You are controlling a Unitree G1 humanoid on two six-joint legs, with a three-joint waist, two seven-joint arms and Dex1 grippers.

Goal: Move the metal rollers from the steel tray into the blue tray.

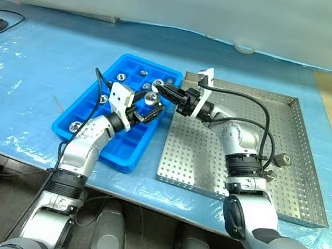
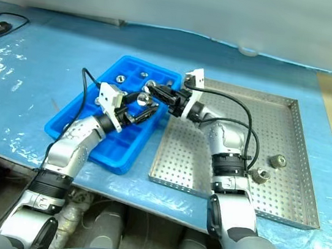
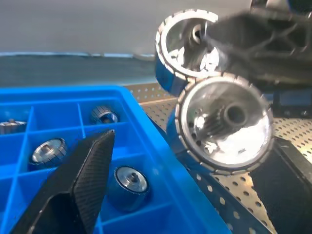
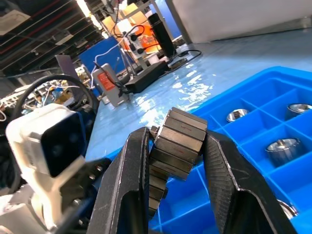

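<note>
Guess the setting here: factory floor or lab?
Likely a lab or workshop bench. The table wears a blue plastic sheet, electronics with cables crowd behind it, and the steel tray and blue tray hold rollers.

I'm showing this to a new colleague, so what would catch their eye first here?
Both grippers meet over the blue tray's near right edge, the right one holding a shiny metal roller, the left one open. Two more rollers lie in the steel tray.
</note>
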